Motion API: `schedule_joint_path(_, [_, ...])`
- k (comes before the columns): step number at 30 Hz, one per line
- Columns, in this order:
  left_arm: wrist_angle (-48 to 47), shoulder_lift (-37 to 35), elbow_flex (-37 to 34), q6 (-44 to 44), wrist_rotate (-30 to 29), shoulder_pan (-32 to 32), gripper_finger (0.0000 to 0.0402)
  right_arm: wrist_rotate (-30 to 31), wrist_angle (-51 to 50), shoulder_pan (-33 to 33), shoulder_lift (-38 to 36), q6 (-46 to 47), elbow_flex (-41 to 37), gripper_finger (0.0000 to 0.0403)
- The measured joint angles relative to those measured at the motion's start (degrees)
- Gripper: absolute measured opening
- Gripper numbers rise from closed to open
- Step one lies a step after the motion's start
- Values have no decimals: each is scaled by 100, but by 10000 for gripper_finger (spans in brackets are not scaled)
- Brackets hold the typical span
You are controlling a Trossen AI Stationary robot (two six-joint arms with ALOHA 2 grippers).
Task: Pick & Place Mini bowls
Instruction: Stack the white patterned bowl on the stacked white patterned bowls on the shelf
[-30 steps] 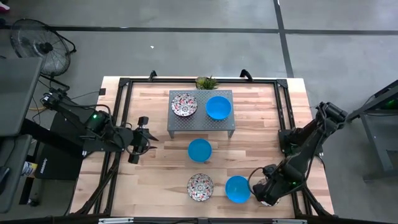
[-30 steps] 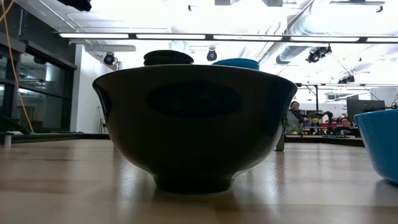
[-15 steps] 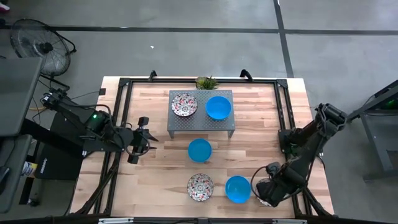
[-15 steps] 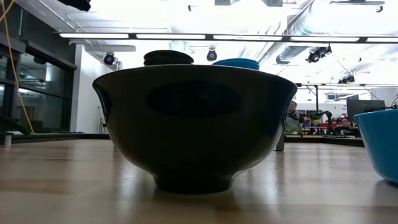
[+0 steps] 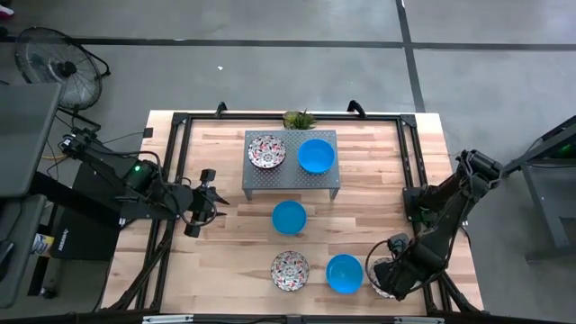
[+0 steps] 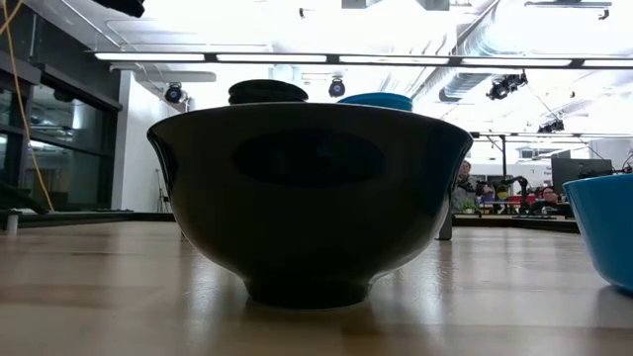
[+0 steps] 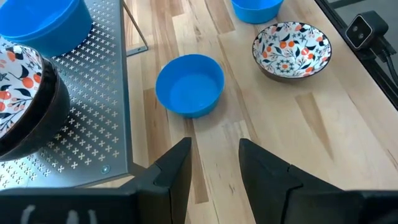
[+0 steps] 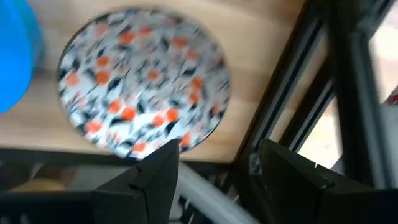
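Observation:
A grey perforated platform (image 5: 291,171) at the table's far middle carries a floral bowl (image 5: 266,150) and a blue bowl (image 5: 316,155). A second blue bowl (image 5: 289,217) stands on its base on the table in front of the platform. Near the front edge stand a floral bowl (image 5: 290,270) and a blue bowl (image 5: 344,274). My right gripper (image 5: 376,274) is just right of that blue bowl, open and empty (image 8: 219,149). My left gripper (image 5: 214,200) waits left of the platform, open and empty (image 7: 214,146).
A small green plant (image 5: 299,119) stands behind the platform. A black frame (image 5: 180,162) runs around the table's edges. In the low view the near floral bowl (image 6: 307,198) fills the picture as a dark shape. Bare wood lies between the platform and the left gripper.
My right gripper has shifted a little toward the table's near right corner, away from the front blue bowl. The bowls stay where they were.

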Motion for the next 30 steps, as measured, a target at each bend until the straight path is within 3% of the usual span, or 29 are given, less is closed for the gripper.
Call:
schedule_joint_path(17, [9,0,-213,-32,310,-1,129,-248,1352,-194,151,50,-2,210])
schedule_joint_path(25, [167,0,-313,91,416,0,129,200,711,-428,223,-120,-2,210])
schedule_joint_path(30, [165,0,-315,129,416,0,129,13,477,-906,223,-44,-1,210])
